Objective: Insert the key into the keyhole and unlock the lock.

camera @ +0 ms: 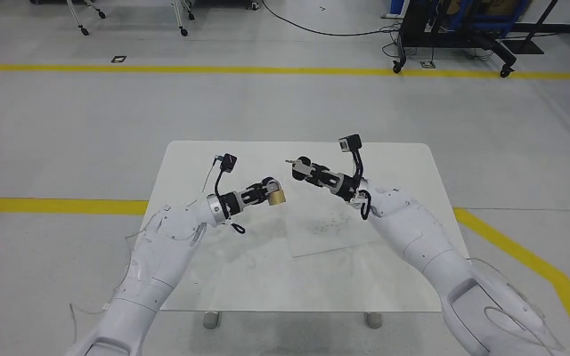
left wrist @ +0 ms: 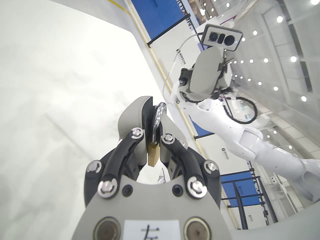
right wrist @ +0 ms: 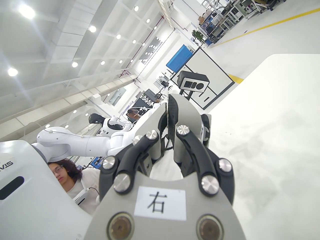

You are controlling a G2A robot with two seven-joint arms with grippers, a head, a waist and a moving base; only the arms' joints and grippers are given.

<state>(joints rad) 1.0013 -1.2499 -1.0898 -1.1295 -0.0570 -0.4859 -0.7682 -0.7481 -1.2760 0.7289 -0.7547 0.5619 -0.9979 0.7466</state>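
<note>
Left hand [camera: 267,191] was clamped on the brass lock [camera: 277,195], held above the middle of the desk [camera: 392,178] and pointing toward the right hand [camera: 297,166]. That hand's fingers were pressed together on a thin sliver, seemingly the key [camera: 288,162]. Its long axis aimed past the lock on the far side rather than at it; the two were near but apart. Which face carried the keyhole could not be told. Desk edges lay well away from both hands, leaving free room to realign.

one lock [camera: 278,196], one key [camera: 289,162], two claws [camera: 269,190] [camera: 297,167]
</note>
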